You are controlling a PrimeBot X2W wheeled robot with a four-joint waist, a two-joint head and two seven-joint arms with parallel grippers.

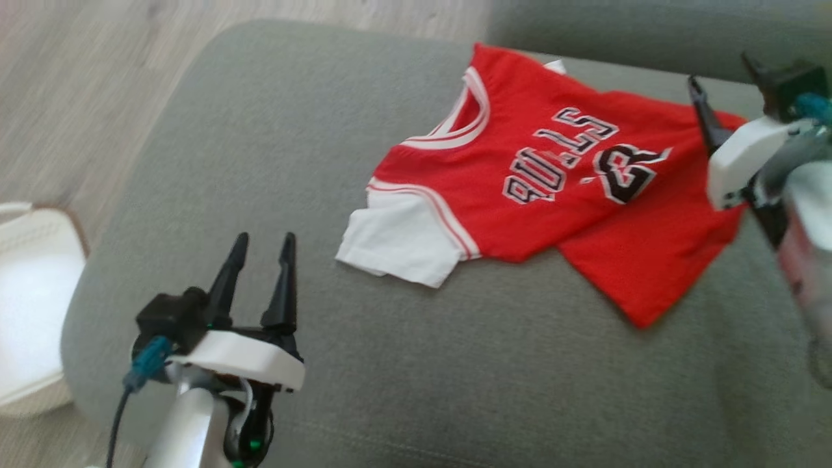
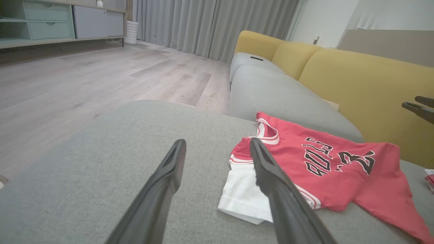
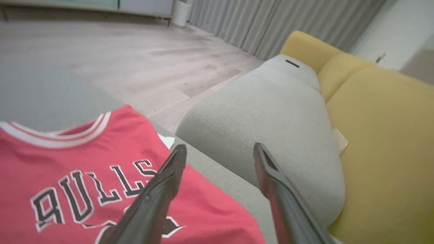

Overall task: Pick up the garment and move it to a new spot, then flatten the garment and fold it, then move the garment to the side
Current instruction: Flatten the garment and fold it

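The garment [image 1: 552, 188], a red jersey with black lettering and a white sleeve, lies spread on the grey sofa cushion [image 1: 260, 130], one lower corner folded askew. My left gripper [image 1: 264, 240] stands open over bare cushion, to the left of the white sleeve and apart from it. In the left wrist view the garment [image 2: 322, 169] lies just right of my left gripper [image 2: 217, 142]. My right gripper [image 1: 721, 71] is open at the garment's far right edge, holding nothing. In the right wrist view my right gripper [image 3: 220, 147] hovers over the garment's [image 3: 84, 169] edge.
A white basket [image 1: 32, 292] stands on the floor left of the cushion. A second grey cushion [image 2: 278, 91] adjoins at the far side, with the yellow backrest [image 2: 366, 88] along the right. Wooden floor [image 2: 84, 78] stretches beyond the cushion's far edge.
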